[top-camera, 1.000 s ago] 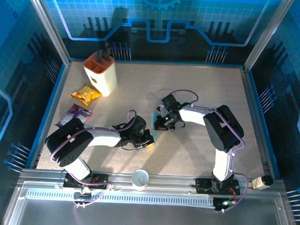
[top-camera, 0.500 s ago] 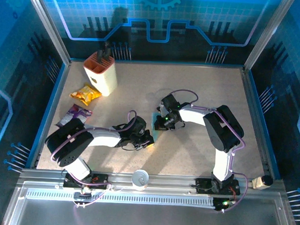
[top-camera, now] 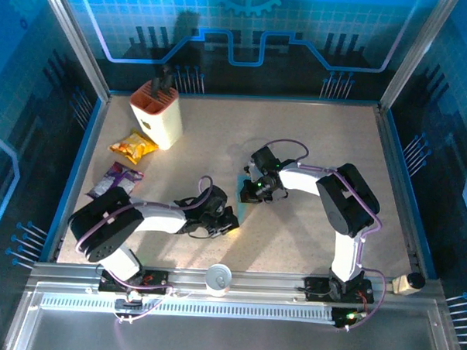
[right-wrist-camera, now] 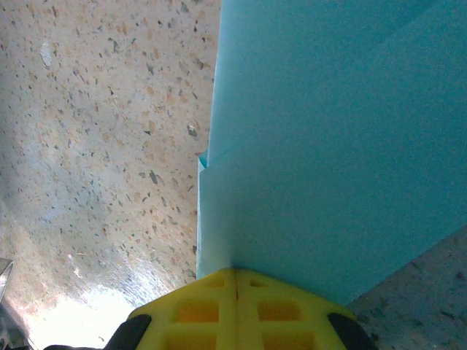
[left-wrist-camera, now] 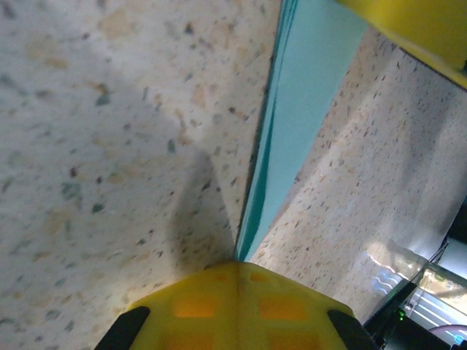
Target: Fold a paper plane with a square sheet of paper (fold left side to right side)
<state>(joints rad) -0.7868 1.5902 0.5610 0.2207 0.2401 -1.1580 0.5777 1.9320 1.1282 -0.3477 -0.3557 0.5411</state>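
The light-blue square sheet of paper (top-camera: 243, 209) lies folded on the speckled table between my two grippers. In the left wrist view it is a narrow teal strip (left-wrist-camera: 303, 95) with stacked edges, running away from my left gripper (left-wrist-camera: 237, 266), which is shut with its tip at the strip's near end. The right gripper's yellow finger (left-wrist-camera: 416, 25) shows at the strip's far end. My right gripper (right-wrist-camera: 235, 273) is shut and its tip rests on the folded paper (right-wrist-camera: 328, 131) close to its left edge. From above, the left gripper (top-camera: 229, 221) and right gripper (top-camera: 250, 196) sit at opposite ends.
A cream knife block (top-camera: 156, 113) stands at the back left. A yellow snack packet (top-camera: 132, 146) and a purple snack packet (top-camera: 113, 177) lie along the left side. A white cup (top-camera: 219, 279) sits on the near rail between the arm bases.
The left gripper has slid slightly toward the near edge along the paper. The right arm has stayed put.
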